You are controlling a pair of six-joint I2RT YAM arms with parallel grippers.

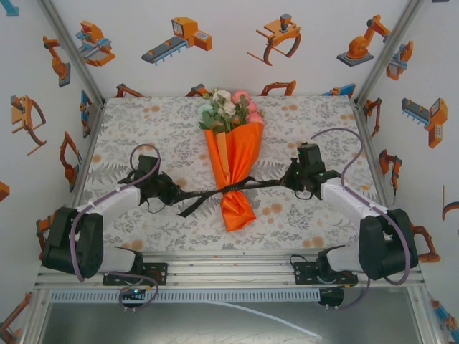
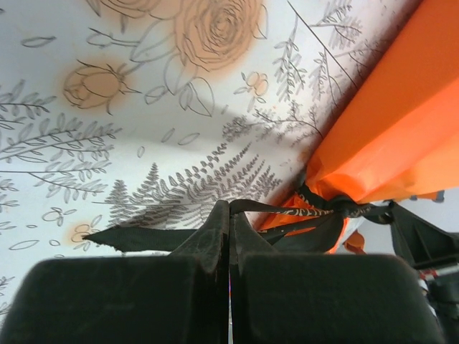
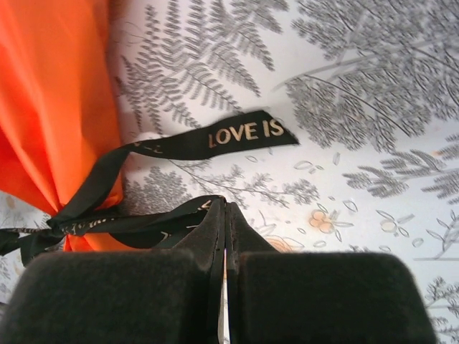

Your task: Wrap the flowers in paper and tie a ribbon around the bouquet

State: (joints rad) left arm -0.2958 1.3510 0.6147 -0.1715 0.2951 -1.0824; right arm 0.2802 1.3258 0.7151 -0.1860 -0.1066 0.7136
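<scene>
Evidently the step in hand is drawing the knot tight. The bouquet (image 1: 234,154) lies lengthwise in the middle of the tablecloth (image 1: 143,129), its flowers (image 1: 229,109) toward the far wall, and the black ribbon (image 1: 251,184) crosses the narrow lower part of the orange paper (image 1: 240,143). The left gripper (image 1: 174,193) has its jaws pressed together on the ribbon to the left of the cone. The right gripper (image 1: 288,178) is clamped the same way on the strand to the right. Each wrist view shows black fabric pinched at the fingertips and running to a cinched bunch against the paper. To do this well, I judge the arms should pull level and opposite, low over the cloth, so the cone is neither dragged sideways nor lifted. The pull should also be gentle, since thin paper crumples and a floppy ribbon may slip from the pads. A loose end lettered "LOVE IS" lies flat just beyond the right gripper. The tablecloth is pale, printed with grey ferns and orange roses, and lies smooth. White walls (image 1: 229,43) printed with orange robot arms enclose it, with aluminium posts (image 1: 70,46) at the far corners.
</scene>
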